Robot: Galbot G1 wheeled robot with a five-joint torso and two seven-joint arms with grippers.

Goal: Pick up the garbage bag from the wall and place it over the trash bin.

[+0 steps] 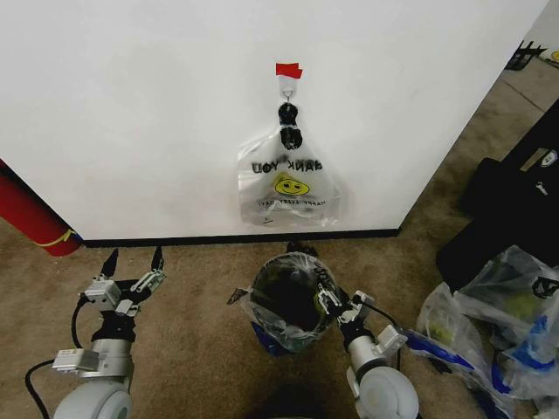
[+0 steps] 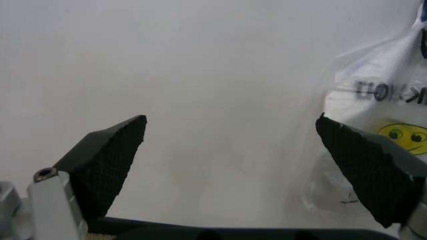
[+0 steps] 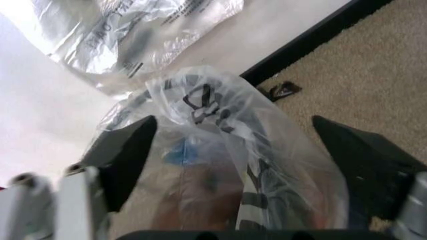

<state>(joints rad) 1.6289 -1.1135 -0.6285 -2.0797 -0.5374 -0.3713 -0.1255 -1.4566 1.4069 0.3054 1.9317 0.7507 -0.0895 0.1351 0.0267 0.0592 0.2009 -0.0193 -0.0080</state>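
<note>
The garbage bag (image 1: 293,301) is draped over the trash bin (image 1: 271,336) on the carpet just before the wall (image 1: 131,105), its rim spread around the mesh so the mouth stays open; blue patches show low at the bin's side. The right pincer (image 1: 330,297) sits at the bin's right rim with its jaws apart, straddling the crinkled plastic without pinching it, which suggests the film has been let go to settle. In the right wrist view the plastic bulges between the two pads, the black baseboard (image 3: 313,42) close behind. The left pincer (image 1: 133,262) hovers well apart to the left, open and empty, pointed at the wall. A smiley-face bag (image 1: 288,188) hangs from the hook (image 1: 287,87) under red tape (image 1: 288,70), above the bin.
</note>
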